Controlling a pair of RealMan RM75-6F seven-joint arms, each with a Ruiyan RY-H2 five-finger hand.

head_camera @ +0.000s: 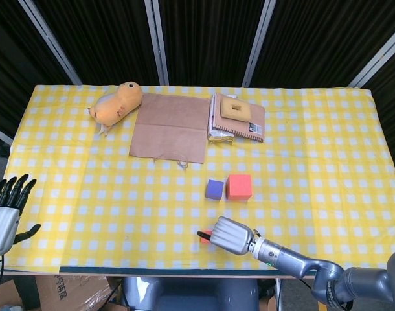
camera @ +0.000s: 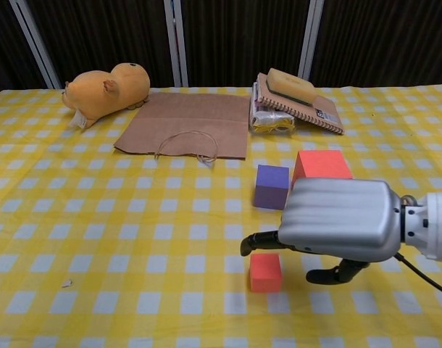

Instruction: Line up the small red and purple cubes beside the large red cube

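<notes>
The large red cube [head_camera: 239,186] [camera: 319,166] stands mid-table with the purple cube [head_camera: 214,189] [camera: 271,186] close against its left side. The small red cube [head_camera: 206,236] [camera: 265,272] lies apart, near the front edge. My right hand [head_camera: 231,235] [camera: 340,221] hovers right over the small red cube, fingers spread and pointing left, with the thumb to the right of it, holding nothing. My left hand [head_camera: 4,216] hangs open off the table's left front corner, seen only in the head view.
A brown paper bag [head_camera: 169,127] lies flat at the back centre, an orange plush toy [head_camera: 116,103] to its left. A notebook stack with a yellow block on top [head_camera: 237,116] sits at the back, right of the bag.
</notes>
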